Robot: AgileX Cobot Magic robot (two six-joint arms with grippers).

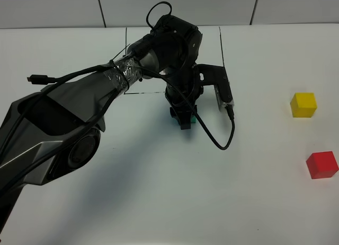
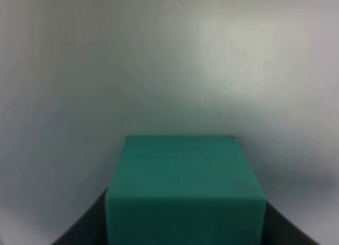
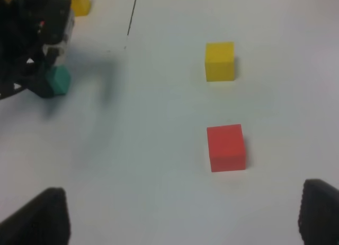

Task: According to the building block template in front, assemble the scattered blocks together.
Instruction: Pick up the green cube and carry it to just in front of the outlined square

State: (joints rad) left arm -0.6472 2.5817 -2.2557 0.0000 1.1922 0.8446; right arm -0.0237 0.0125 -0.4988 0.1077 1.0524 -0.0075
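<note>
a: where is the matte teal-green cube (image 1: 194, 119)?
b: near the middle of the white worktop (image 1: 159, 202), pinched between the left jaws, just in front of the thin black drawn rectangle (image 1: 221, 43). whether it touches the worktop, i cannot tell.
a: and the others?
b: the matte yellow cube (image 1: 303, 104) and matte red cube (image 1: 322, 165) sit loose on the right, near each other but apart, well away from the teal one.
a: the template?
b: the black left arm (image 1: 106, 91) hides it from above. the right wrist view catches only a yellow-and-teal corner of the joined cubes (image 3: 78, 2).
a: right jaws?
b: spread wide apart, over the worktop near the red cube.
</note>
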